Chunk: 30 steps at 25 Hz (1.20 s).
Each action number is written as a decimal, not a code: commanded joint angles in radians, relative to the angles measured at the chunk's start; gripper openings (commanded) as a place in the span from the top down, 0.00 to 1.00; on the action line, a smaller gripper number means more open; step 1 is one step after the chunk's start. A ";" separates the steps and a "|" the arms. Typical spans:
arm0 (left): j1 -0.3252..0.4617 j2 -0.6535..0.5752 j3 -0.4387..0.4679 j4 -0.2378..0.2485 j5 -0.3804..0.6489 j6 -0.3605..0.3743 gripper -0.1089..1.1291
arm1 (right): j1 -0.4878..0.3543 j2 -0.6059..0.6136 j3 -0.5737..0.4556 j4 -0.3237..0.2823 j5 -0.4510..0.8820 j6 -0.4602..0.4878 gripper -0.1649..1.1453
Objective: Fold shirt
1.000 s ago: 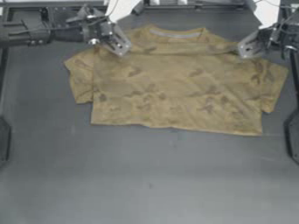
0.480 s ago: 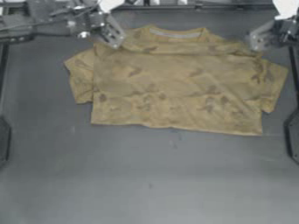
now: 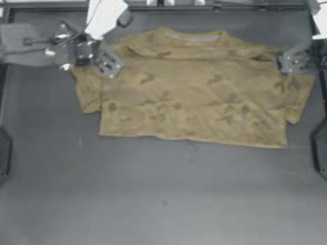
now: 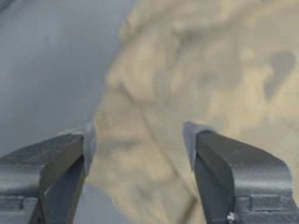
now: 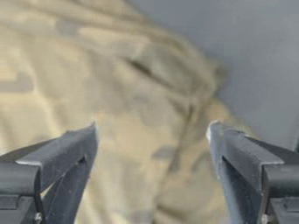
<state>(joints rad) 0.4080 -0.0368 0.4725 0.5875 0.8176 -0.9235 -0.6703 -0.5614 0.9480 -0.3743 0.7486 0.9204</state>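
The shirt (image 3: 191,95) lies spread flat on the far half of the table, with its pale neckband (image 3: 191,37) toward the far edge and its lower half folded up. My left gripper (image 3: 108,64) hovers over the shirt's left shoulder, where the sleeve starts. Its jaws stand open, and tan cloth (image 4: 192,65) shows between and beyond them around the left gripper (image 4: 140,144). Over the opposite shoulder is my right gripper (image 3: 290,61), also open. In its wrist view the right gripper (image 5: 152,140) straddles a creased seam of the shirt (image 5: 88,78).
Dark bare table (image 3: 159,191) stretches from the fold to the front edge. Arm bases and white cabling (image 3: 102,16) crowd the far left corner, and the right arm's white link (image 3: 319,16) sits at the far right corner.
Both grippers have come forward from near the collar line onto the shoulders, the left one also slightly outward. The shirt has not shifted.
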 commanded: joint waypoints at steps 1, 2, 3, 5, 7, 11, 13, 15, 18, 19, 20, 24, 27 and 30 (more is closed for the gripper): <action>-0.014 -0.074 0.028 -0.017 -0.005 -0.021 0.17 | 0.003 -0.006 0.006 0.037 0.023 0.008 0.12; -0.017 -0.074 0.041 -0.028 -0.006 -0.031 0.17 | 0.003 -0.006 0.012 0.043 0.029 0.012 0.12; -0.023 -0.075 0.054 -0.032 -0.011 -0.040 0.17 | 0.003 -0.006 0.020 0.048 0.034 0.017 0.12; -0.026 -0.077 0.080 -0.032 -0.031 -0.058 0.17 | 0.006 -0.006 0.032 0.060 0.034 0.026 0.12; -0.028 -0.078 0.106 -0.034 -0.063 -0.083 0.17 | 0.011 -0.006 0.041 0.061 0.032 0.034 0.12; -0.028 -0.081 0.150 -0.032 -0.109 -0.121 0.17 | 0.017 -0.006 0.046 0.061 0.021 0.037 0.12; -0.028 -0.081 0.170 -0.032 -0.114 -0.127 0.17 | 0.017 -0.006 0.046 0.060 0.017 0.037 0.12; -0.025 -0.081 0.193 -0.034 -0.121 -0.137 0.17 | 0.017 -0.008 0.043 0.060 0.011 0.037 0.12; -0.017 -0.080 0.222 -0.037 -0.158 -0.158 0.17 | 0.018 -0.008 0.044 0.060 0.002 0.037 0.12; -0.011 -0.078 0.232 -0.037 -0.179 -0.164 0.17 | 0.018 -0.008 0.046 0.061 -0.003 0.035 0.12; -0.005 -0.075 0.238 -0.037 -0.202 -0.166 0.17 | 0.020 -0.008 0.046 0.061 -0.009 0.035 0.12; 0.015 -0.061 0.258 -0.054 -0.264 -0.167 0.17 | 0.034 -0.008 0.041 0.061 -0.026 0.037 0.12; 0.026 -0.049 0.272 -0.052 -0.282 -0.164 0.17 | 0.037 -0.006 0.038 0.057 -0.032 0.037 0.12; 0.046 -0.037 0.282 -0.052 -0.284 -0.161 0.17 | 0.037 -0.008 0.040 0.057 -0.037 0.035 0.12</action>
<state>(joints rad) 0.4449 -0.0522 0.7593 0.5338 0.5369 -1.0861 -0.6351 -0.5614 1.0048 -0.3160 0.7179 0.9572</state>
